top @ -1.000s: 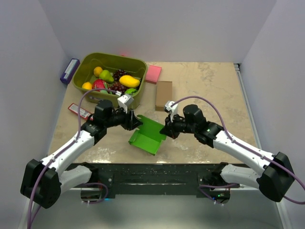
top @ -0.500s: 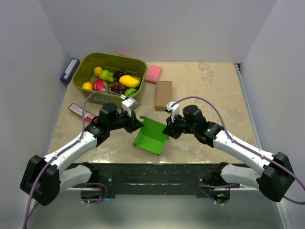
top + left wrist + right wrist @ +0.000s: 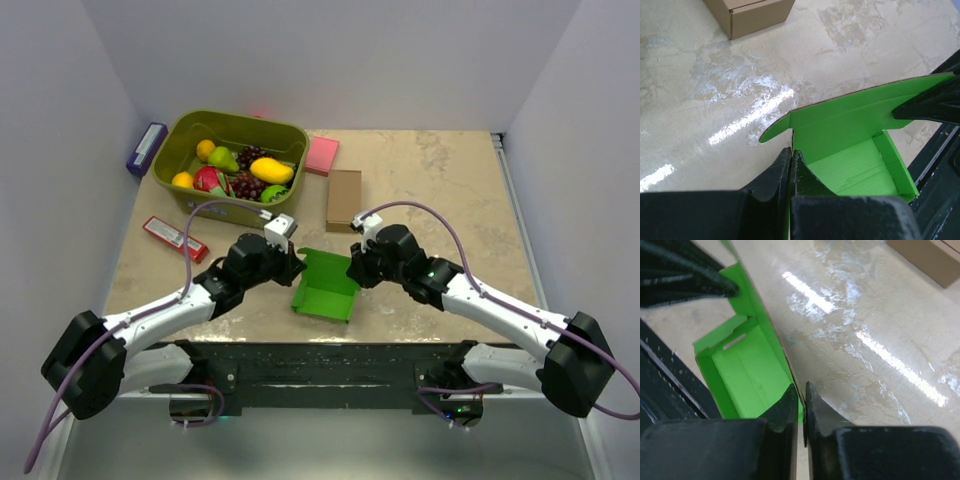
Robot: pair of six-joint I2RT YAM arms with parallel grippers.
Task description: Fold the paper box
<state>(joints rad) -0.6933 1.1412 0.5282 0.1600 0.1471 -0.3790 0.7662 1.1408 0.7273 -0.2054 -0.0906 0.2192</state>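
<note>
The paper box is bright green card, half folded into an open tray with raised walls, near the table's front edge between the arms. My left gripper is shut on the left edge of its raised back panel; in the left wrist view the fingers pinch the card edge beside a rounded tab of the box. My right gripper is shut on the right edge of the box's raised back panel; in the right wrist view its fingers clamp the thin wall of the box, and the left gripper's fingers show at the upper left.
An olive bin of toy fruit stands at the back left. A pink pad and a brown cardboard box lie behind the green box. A red flat packet and a purple packet lie at the left.
Both grippers have moved slightly to the right with the green box. The box has turned squarer to the table's front edge.
</note>
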